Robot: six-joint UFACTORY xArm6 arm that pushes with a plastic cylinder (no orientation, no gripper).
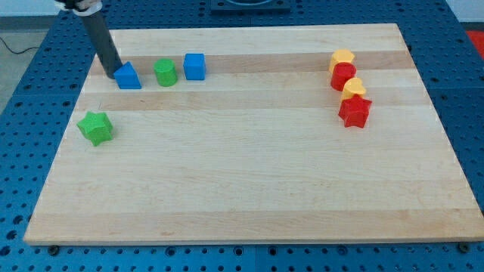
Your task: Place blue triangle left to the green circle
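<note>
The blue triangle (128, 76) sat in the upper left of the frame, already on the left of the green circle (165, 72) with a small gap between them. My tip (113, 75) touched, or all but touched, the triangle's left edge, so any further push would run rightward toward the circle (there were no jaws; the arm ended in a plain rod). A blue cube (194, 66) stood just right of the circle on the worktop (249, 174).
</note>
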